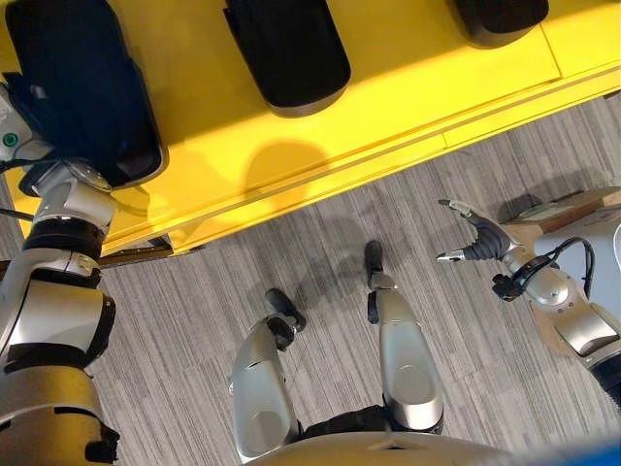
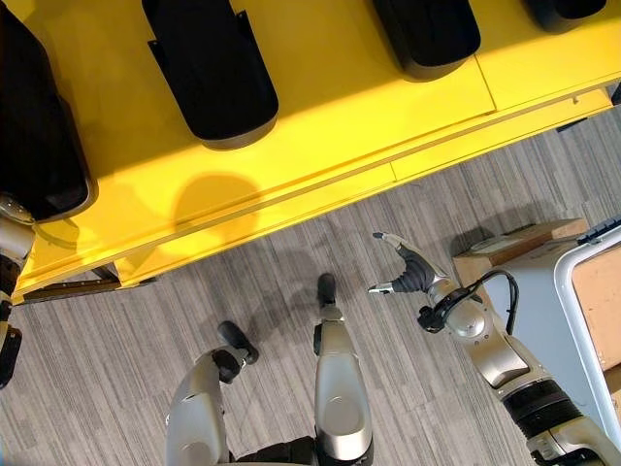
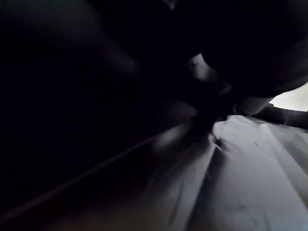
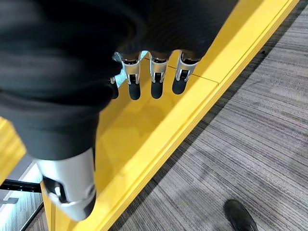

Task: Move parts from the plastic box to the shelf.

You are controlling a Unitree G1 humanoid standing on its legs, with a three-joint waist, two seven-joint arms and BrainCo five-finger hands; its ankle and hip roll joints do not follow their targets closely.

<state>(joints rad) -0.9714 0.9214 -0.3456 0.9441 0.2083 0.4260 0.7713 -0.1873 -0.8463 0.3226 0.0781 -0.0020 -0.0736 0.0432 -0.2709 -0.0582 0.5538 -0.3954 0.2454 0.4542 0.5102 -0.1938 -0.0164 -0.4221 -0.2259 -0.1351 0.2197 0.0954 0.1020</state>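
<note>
Head views, looking down: the broad yellow shelf (image 1: 388,87) runs across the scene above grey striped carpet floor (image 1: 194,291), and four black moulded plastic parts lie on it. The first black part (image 1: 82,87) is the one my left arm reaches into; my left hand is buried in or behind it, so I cannot tell how its fingers stand. The left wrist view is almost wholly dark, with a pale ridged surface (image 3: 240,183) lit just past where my fingers would be; what that surface is cannot be told. The second black part (image 1: 289,53) lies well to the right of the first, and the third and fourth black parts lie further right again, cut by the edge of the view.

My right hand (image 1: 477,241) hangs over the carpet, well apart from the shelf edge and holding nothing. Its fingers (image 4: 156,82) are straight and loosely spread in a row, with the thumb (image 4: 72,187) set apart; in the right wrist view the yellow shelf lies beyond the fingertips. Just behind my right wrist stands the grey plastic box (image 2: 572,291), with a brown cardboard piece (image 2: 519,243) at its near corner. Whether parts remain in the box cannot be told.
</note>
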